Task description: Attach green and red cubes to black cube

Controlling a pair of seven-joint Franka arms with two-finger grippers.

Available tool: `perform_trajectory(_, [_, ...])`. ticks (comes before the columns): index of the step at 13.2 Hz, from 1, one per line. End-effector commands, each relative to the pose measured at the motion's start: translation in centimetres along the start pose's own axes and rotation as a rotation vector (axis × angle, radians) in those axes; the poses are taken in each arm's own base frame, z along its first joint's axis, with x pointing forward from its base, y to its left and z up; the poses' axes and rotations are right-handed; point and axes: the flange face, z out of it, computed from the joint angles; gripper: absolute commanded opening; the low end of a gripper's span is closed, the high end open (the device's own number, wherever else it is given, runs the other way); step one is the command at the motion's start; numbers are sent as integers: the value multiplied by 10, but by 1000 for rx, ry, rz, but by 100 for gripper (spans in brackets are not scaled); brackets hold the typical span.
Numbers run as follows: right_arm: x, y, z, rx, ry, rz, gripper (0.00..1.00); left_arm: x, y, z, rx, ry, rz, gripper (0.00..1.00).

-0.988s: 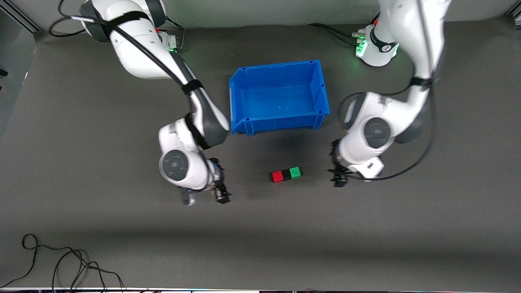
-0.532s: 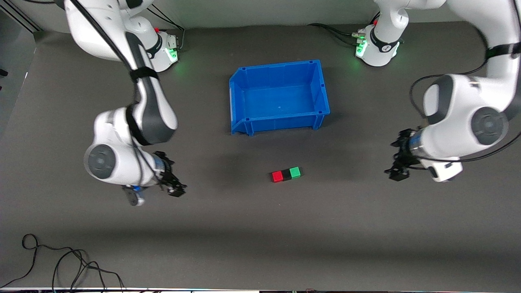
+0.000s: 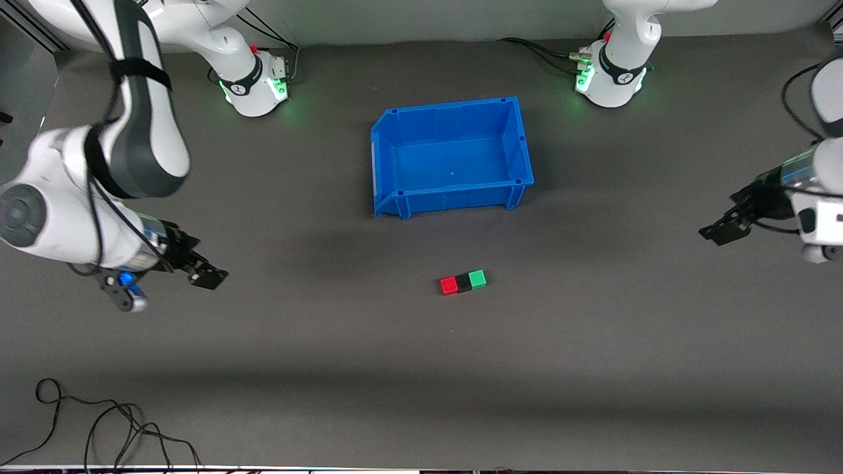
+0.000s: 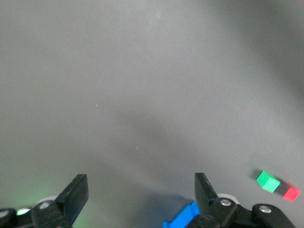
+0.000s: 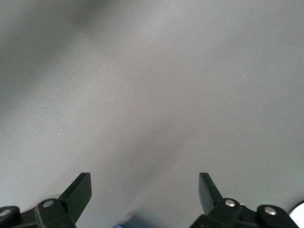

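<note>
The small bright red cube (image 3: 448,285), matte black cube (image 3: 463,283) and bright green cube (image 3: 477,279) are sitting joined in a row on the dark tabletop (image 3: 421,368), nearer the front camera than the blue plastic bin (image 3: 520,141). They are looking light and rigid, best pinched across flat side faces. The left end effector (image 3: 721,227) and right end effector (image 3: 205,275) are hanging wide open and empty, well apart over the tabletop's ends.

Three small cubes sit in one touching row on the dark grey table (image 3: 593,368): the black cube (image 3: 464,283) in the middle, the red cube (image 3: 449,286) toward the right arm's end, the green cube (image 3: 477,279) toward the left arm's end. Row lies nearer the front camera than the blue plastic bin (image 3: 388,161). Left gripper (image 3: 718,232) and right gripper (image 3: 207,275), jaws apart, hang over bare table, well apart from the row. Loose black cable (image 3: 99,421) at the table's near edge, right arm's end.
</note>
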Motion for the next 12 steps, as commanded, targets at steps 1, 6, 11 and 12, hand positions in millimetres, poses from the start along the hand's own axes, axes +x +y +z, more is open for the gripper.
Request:
perform_trajectory(1, [-10,43,-30,2,12,-131,100,-16,-11,-38,22,73,297,100])
perform_trajectory(6, [-7,98,-90,-1,78,-389,100,-21,-3,-85,37,80,642,100])
perform_trajectory(11, [-15,115,-139,-16,128,-605,100,-39,9,-93,107,94,763,99])
perform_trajectory(12, [-14,116,-144,-20,138,-655,100,-40,10,-90,124,94,772,99])
